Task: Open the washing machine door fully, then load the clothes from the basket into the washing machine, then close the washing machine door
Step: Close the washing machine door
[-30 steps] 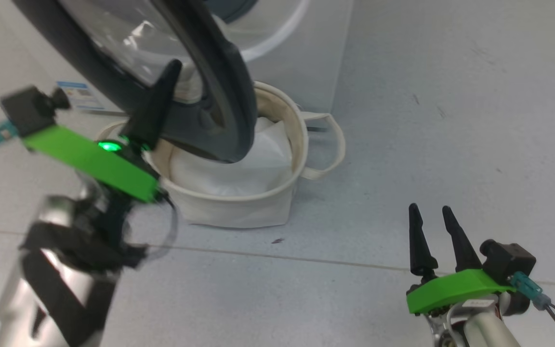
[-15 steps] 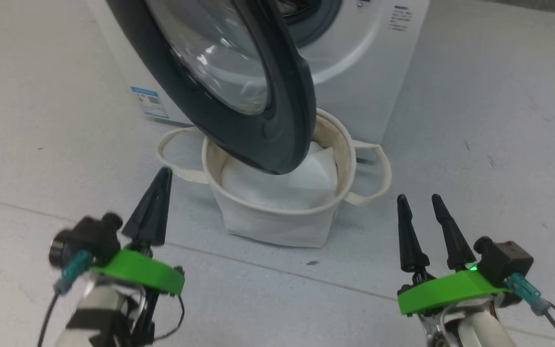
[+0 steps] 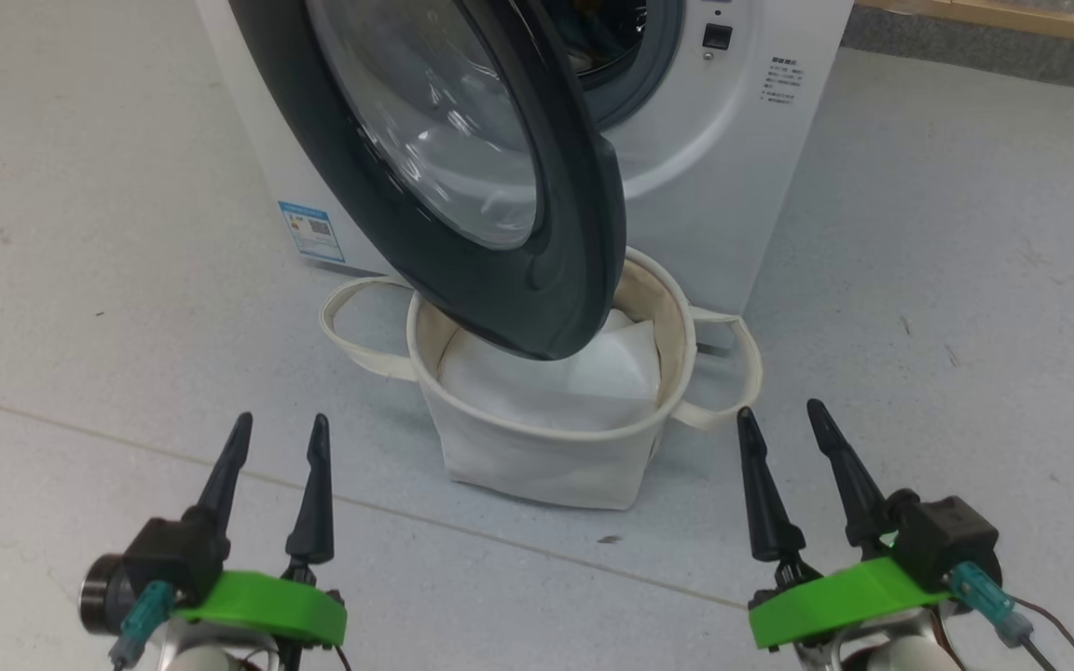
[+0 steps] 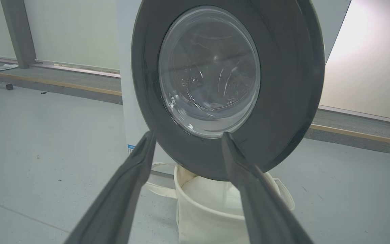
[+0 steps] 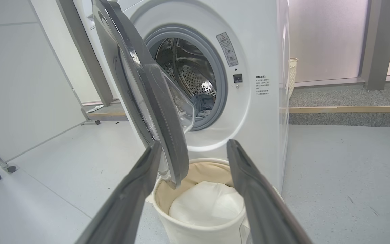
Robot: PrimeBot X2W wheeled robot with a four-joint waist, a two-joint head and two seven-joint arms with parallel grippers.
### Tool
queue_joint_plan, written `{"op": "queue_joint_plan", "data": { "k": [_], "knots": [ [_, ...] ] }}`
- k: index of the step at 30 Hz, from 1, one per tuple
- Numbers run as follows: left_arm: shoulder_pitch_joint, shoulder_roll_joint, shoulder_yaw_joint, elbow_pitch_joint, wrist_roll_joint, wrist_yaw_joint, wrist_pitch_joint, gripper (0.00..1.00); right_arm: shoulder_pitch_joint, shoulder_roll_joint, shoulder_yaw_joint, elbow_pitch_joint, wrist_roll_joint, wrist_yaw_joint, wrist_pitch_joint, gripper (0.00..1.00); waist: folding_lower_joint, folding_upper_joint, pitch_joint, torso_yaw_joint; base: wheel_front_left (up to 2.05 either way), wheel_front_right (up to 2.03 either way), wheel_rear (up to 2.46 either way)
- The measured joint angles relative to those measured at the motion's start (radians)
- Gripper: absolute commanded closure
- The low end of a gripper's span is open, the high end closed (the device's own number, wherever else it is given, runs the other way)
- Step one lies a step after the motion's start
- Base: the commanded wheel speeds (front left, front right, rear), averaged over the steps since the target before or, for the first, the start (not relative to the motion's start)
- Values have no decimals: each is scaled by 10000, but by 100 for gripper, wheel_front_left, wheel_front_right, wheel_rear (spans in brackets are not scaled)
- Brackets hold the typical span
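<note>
Left gripper [image 3: 281, 419] spread | right gripper [image 3: 777, 408] spread | washing machine door [image 3: 500, 280] ajar, rim overhanging basket [image 3: 537, 457]

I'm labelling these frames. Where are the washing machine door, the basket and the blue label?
washing machine door [image 3: 584, 242], head view, on its black rim.
basket [image 3: 537, 461], head view, on its front canvas wall.
blue label [image 3: 311, 231], head view, on the sticker's middle.

door [image 3: 444, 158] ajar — over basket [image 3: 537, 457]; clothes [image 5: 203, 103] in drum [image 5: 185, 73]

The basket [image 3: 537, 457] sits before the washing machine [image 3: 733, 186], under its door [image 3: 584, 233].
</note>
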Motion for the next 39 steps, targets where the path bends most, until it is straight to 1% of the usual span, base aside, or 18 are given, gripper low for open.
{"op": "queue_joint_plan", "data": {
  "k": [8,10,11,16,23,26,29,30,33,35,37,38,39],
  "knots": [
    [124,-157,71,46,311,-322,0,0,19,0,-123,96,217,0,0,0,0,0,-49,95,0,0,0],
    [125,-173,67,171,359,-345,0,0,20,0,-148,119,270,0,0,0,0,0,-50,143,0,0,0],
    [124,-186,59,481,355,-408,0,0,20,0,-155,121,286,0,0,0,0,0,-55,201,0,0,0],
    [116,-201,27,731,232,-412,2,0,-8,0,-79,50,364,0,0,0,0,0,-28,315,0,0,0],
    [51,-215,-522,1127,-75,-497,2,0,-814,-2,911,61,15,0,0,0,0,0,65,681,0,0,0],
    [-68,-217,-736,1231,-84,-497,2,0,-1328,-12,1398,384,-199,0,0,0,0,0,117,912,0,0,0],
    [-279,-217,-1024,1411,-249,-497,2,0,-1829,-36,1921,1114,-499,0,0,0,0,0,207,1163,0,0,0],
    [-347,-217,-1141,1469,-253,-497,2,0,-2000,-44,2119,1365,-556,0,0,100,0,0,254,1253,0,0,0],
    [-573,-221,-1501,1551,-426,-493,2,0,-2613,-63,2518,2103,-713,0,0,100,0,0,425,1548,0,0,0],
    [-733,-222,-1689,1607,-525,-491,2,0,-3090,-67,2512,2596,-803,0,0,100,0,0,562,1753,0,0,0],
    [-876,-224,-1847,1712,-660,-481,2,0,-3525,-79,2196,3095,-571,0,0,100,0,0,706,1953,0,0,0],
    [-941,-234,-1887,1795,-796,-481,2,0,-3710,-67,1879,3390,-59,0,0,100,0,0,787,2054,0,0,0],
    [-996,-236,-1914,1887,-882,-479,2,0,-3898,-84,1655,3781,109,0,0,100,0,0,861,2151,0,0,0]
  ]
}}
